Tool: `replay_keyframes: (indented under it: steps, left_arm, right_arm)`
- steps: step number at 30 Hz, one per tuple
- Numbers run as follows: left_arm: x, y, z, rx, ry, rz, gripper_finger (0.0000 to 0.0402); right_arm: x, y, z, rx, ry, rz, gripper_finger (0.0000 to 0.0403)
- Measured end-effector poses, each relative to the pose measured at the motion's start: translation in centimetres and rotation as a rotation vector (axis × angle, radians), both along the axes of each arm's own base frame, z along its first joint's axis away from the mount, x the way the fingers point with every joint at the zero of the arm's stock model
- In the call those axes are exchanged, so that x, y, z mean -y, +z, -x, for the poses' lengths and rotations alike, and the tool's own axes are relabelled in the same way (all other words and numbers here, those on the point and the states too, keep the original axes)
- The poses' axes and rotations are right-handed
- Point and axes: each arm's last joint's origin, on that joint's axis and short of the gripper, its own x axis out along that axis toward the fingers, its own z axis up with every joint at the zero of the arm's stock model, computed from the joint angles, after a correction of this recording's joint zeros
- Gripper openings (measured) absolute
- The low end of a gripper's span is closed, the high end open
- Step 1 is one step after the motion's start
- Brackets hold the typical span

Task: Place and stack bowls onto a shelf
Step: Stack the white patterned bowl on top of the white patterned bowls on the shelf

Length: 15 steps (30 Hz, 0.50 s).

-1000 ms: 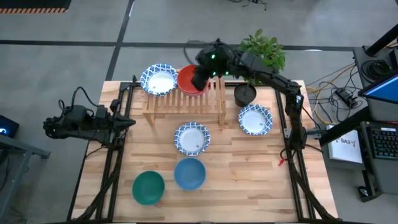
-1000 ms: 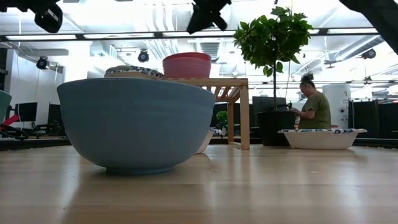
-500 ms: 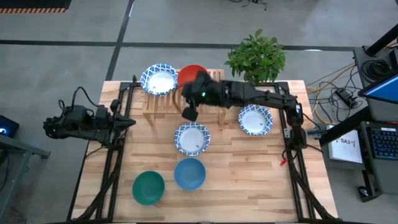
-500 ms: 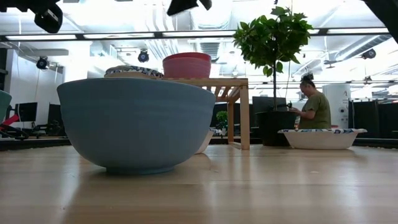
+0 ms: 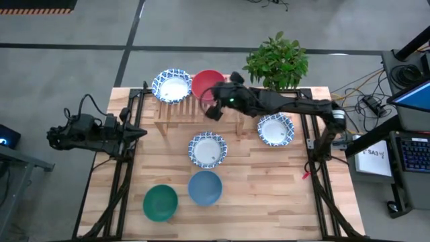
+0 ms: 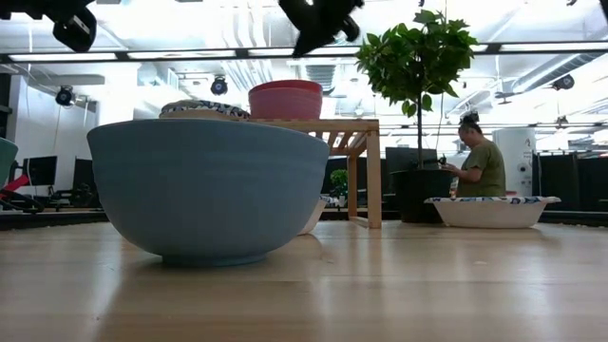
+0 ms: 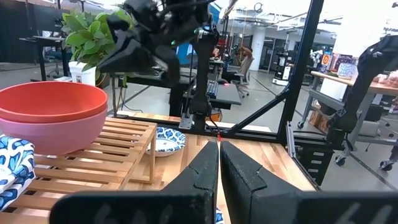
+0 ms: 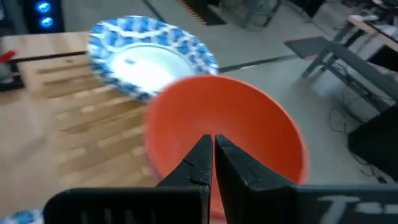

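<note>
The light-wood shelf [image 5: 201, 114] stands at the table's far side. On it sit a white bowl with a blue rim [image 5: 171, 85] and a red bowl [image 5: 206, 82] nested in a pink bowl [image 7: 56, 132]. My right gripper [image 5: 212, 107] hovers over the shelf, just near of the red bowl [image 8: 236, 124], shut and empty. On the table rest two more blue-rimmed bowls [image 5: 207, 149] [image 5: 275, 129], a blue bowl [image 5: 205, 187] and a green bowl [image 5: 160, 202]. My left gripper [image 5: 140, 132] waits shut at the table's left edge.
A black pot with a leafy plant [image 5: 277, 60] stands right of the shelf, close to my right arm. Black frame rails run along both table sides [image 5: 316, 175]. A person [image 6: 480, 166] sits far behind the table. The table's near right part is bare wood [image 5: 269, 195].
My right gripper drew back from the red bowl toward the table's near edge, out over the shelf's slats, then came partway back toward the far edge and slightly right. The red bowl stayed on the shelf.
</note>
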Motion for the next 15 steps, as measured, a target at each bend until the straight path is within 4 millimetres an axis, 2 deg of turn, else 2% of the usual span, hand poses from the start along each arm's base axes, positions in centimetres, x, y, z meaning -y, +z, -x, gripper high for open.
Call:
replay_keyframes:
  steps: [5, 10, 15]
  left_arm:
    - [0.0, 0.0, 0.0, 0.001, 0.000, 0.000, 0.0000]
    - [0.0, 0.0, 0.0, 0.003, 0.000, 0.000, 0.0000]
    - [0.0, 0.0, 0.0, 0.003, 0.000, 0.000, 0.0000]
  right_arm:
    - [0.5, -3.0, 1.8, 0.083, -0.031, 0.000, 0.0009]
    - [1.0, -5.2, 3.4, 0.190, -0.077, 0.003, 0.0009]
    - [0.9, -7.1, 3.8, 0.201, -0.089, -0.007, 0.0009]
